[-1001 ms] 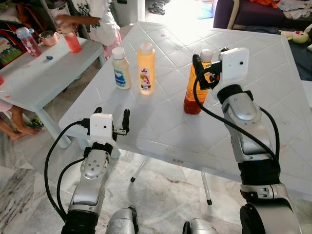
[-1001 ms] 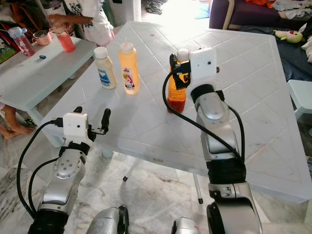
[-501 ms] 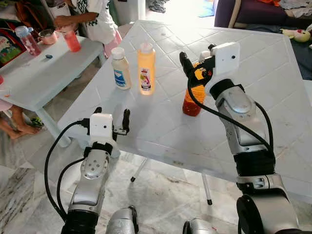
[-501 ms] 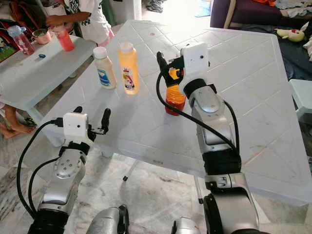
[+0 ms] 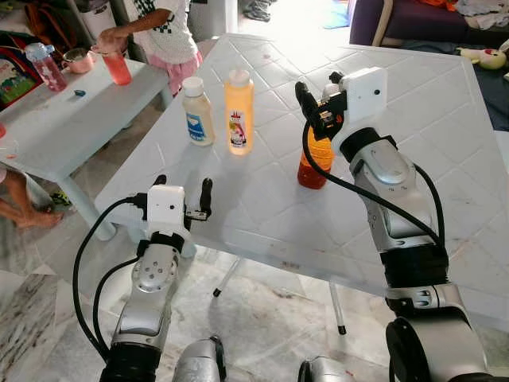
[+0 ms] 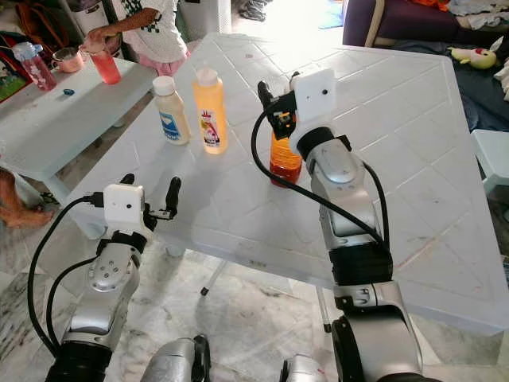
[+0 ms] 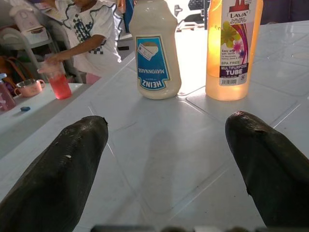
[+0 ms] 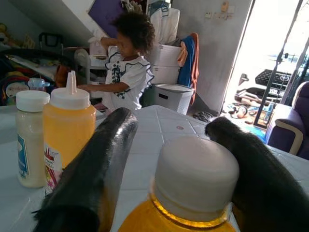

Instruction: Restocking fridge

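Note:
An orange bottle (image 5: 315,161) with a white cap (image 8: 195,178) stands mid-table on the white table (image 5: 413,143). My right gripper (image 5: 316,110) hovers over its top, open, one black finger (image 8: 99,164) on each side of the cap. A white mayonnaise bottle (image 5: 197,111) and a yellow squeeze bottle (image 5: 238,110) stand upright side by side further left. My left gripper (image 5: 183,182) is open at the table's near edge, pointing at those two bottles, the mayonnaise (image 7: 154,53) and the squeeze bottle (image 7: 232,48), with bare tabletop between its fingers (image 7: 63,169).
A low white side table (image 5: 56,127) stands at the left with a pink cup (image 5: 119,68) and a water bottle (image 5: 45,66); a person (image 5: 163,28) stands behind it. A purple sofa (image 5: 413,24) lies beyond the table. The table's near edge overhangs marble floor.
My right gripper shifted slightly left at the orange bottle's cap, fingers straddling it. The left arm has stayed still. The person at the side table has shifted.

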Motion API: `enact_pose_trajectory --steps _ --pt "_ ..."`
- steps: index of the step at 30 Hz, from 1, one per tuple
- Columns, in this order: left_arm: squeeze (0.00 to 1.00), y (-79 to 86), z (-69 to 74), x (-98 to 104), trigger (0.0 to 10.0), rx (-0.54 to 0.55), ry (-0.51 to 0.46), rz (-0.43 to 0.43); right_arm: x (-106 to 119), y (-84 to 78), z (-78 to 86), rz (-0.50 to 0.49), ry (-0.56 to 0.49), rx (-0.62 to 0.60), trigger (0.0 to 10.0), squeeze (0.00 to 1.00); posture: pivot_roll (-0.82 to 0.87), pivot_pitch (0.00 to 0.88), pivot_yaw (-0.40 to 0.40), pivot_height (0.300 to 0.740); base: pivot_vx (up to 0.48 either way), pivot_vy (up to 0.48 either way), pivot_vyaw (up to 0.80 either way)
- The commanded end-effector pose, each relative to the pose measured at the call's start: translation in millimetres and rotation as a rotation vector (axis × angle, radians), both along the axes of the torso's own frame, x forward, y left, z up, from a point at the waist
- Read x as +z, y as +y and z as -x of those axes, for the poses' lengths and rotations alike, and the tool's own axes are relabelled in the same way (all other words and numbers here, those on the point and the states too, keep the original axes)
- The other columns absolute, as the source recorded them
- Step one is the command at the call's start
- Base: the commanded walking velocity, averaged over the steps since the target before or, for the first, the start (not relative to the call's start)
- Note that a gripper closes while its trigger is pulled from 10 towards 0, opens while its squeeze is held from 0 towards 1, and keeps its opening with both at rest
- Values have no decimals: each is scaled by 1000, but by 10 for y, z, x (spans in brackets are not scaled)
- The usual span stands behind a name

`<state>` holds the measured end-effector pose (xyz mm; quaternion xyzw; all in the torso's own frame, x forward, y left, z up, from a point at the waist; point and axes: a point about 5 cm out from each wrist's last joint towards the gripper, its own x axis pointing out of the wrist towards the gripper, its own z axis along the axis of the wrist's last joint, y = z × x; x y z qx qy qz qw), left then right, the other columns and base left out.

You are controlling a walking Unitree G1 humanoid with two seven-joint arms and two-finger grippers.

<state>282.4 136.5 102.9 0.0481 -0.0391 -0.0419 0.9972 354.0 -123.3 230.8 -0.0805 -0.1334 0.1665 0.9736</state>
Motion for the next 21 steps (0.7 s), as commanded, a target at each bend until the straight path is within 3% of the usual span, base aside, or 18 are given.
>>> enact_pose_trajectory --steps 1,9,21 --pt "0 1 -12 -7 10000 -10 12 -13 12 5 5 9 7 -8 0 0 54 73 54 740 0 0 0" --pt "0 -18 -9 -86 10000 23 65 -27 -38 -58 2 18 45 -53 0 0 55 75 54 740 0 0 0" --pt "0 9 -43 -26 10000 36 47 -19 -27 -13 22 33 44 -48 0 0 57 80 57 740 0 0 0"
